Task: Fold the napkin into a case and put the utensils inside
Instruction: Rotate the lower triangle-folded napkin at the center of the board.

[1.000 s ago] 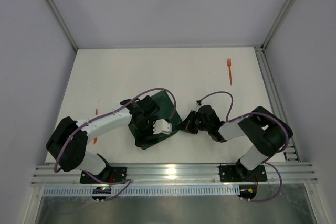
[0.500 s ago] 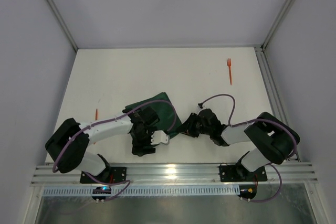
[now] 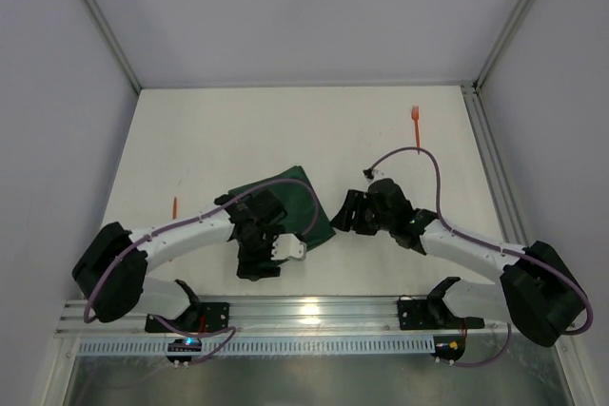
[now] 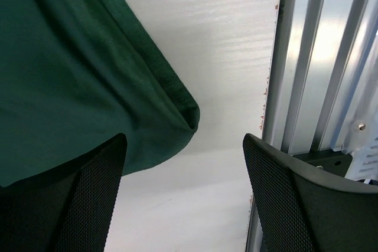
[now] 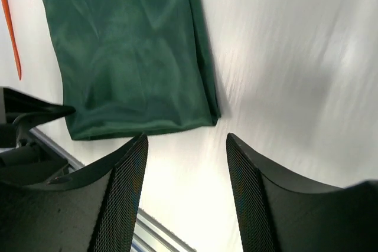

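Observation:
The dark green napkin [image 3: 290, 199] lies folded in a rough rectangle on the white table. My left gripper [image 3: 257, 266] hovers over its near corner, open, with the corner and bare table between the fingers [image 4: 88, 199]; the napkin [image 4: 71, 81] fills the upper left of that view. My right gripper [image 3: 344, 212] stands open just right of the cloth and apart from it; the napkin [image 5: 124, 51] lies beyond its fingertips. One orange utensil, the fork [image 3: 416, 126], lies far right. The other utensil [image 3: 175, 206] lies left of the napkin and shows as an orange sliver [image 5: 9, 22].
An aluminium rail [image 3: 314, 311] runs along the table's near edge, close beside my left gripper [image 4: 184, 196], where the rail [image 4: 313, 57] shows at the right. Grey walls enclose the table on three sides. Purple cables loop over both arms.
My right gripper has gone from shut to open, let go of the napkin's right edge and drawn back to the right. The left gripper shifted slightly toward the near edge.

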Motion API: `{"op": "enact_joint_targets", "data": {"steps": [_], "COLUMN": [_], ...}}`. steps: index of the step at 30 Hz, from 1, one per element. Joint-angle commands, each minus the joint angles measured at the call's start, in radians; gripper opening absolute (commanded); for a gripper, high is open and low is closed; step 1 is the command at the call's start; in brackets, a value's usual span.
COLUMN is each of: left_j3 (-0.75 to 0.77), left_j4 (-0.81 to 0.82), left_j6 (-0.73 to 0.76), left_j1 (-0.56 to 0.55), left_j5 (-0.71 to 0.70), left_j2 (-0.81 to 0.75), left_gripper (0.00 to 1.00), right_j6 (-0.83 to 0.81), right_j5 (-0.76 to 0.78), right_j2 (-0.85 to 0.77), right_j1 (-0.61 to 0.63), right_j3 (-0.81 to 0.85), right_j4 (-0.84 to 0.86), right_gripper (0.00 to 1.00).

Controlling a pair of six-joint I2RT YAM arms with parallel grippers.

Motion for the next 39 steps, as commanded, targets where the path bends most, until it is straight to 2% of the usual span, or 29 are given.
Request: {"op": "enact_joint_targets", "data": {"steps": [1, 3, 6, 10, 11, 13, 15, 19, 21, 25, 28, 35, 39], "left_j3": [0.106, 0.146, 0.215, 0.285, 0.299, 0.301, 0.285, 0.273, 0.27, 0.262, 0.258, 0.269, 0.267], "left_j4": [-0.071, -0.125, -0.183, -0.245, -0.24, -0.176, -0.084, 0.013, 0.06, 0.125, 0.168, 0.218, 0.212], "left_j6": [-0.002, -0.019, -0.038, -0.033, -0.045, -0.131, -0.229, -0.34, -0.373, -0.403, -0.436, -0.463, -0.446], "left_j1": [0.002, 0.015, 0.106, 0.289, 0.368, 0.445, 0.551, 0.698, 0.766, 0.8, 0.8, 0.798, 0.798], "left_j5": [0.048, 0.078, 0.179, 0.266, 0.263, 0.215, 0.168, 0.14, 0.129, 0.043, 0.032, 0.025, 0.064], "left_j2": [-0.08, -0.09, -0.111, -0.125, -0.127, -0.122, -0.108, -0.038, 0.02, 0.126, 0.208, 0.263, 0.24], "left_gripper": [0.82, 0.82, 0.82, 0.82, 0.82, 0.8, 0.73, 0.59, 0.57, 0.57, 0.59, 0.61, 0.62], "right_j6": [-0.2, -0.281, -0.367, -0.398, -0.398, -0.4, -0.388, -0.352, -0.352, -0.363, -0.363, -0.326, -0.268], "right_j5": [0.02, -0.052, -0.152, -0.2, -0.198, -0.204, -0.248, -0.292, -0.289, -0.284, -0.285, -0.27, -0.269], "right_j2": [0.001, 0.084, 0.225, 0.353, 0.369, 0.416, 0.445, 0.457, 0.442, 0.44, 0.462, 0.45, 0.394], "right_j1": [-0.077, -0.119, -0.121, -0.121, -0.121, -0.122, -0.121, -0.116, -0.113, -0.113, -0.108, -0.096, -0.09], "right_j3": [0.124, 0.169, 0.276, 0.353, 0.356, 0.355, 0.332, 0.293, 0.274, 0.275, 0.276, 0.185, 0.09], "right_j4": [-0.146, -0.132, -0.12, -0.074, -0.063, -0.038, 0.026, 0.083, 0.101, 0.094, 0.092, 0.134, 0.178], "right_gripper": [0.6, 0.56, 0.49, 0.46, 0.46, 0.44, 0.43, 0.41, 0.39, 0.35, 0.33, 0.06, 0.04]}}
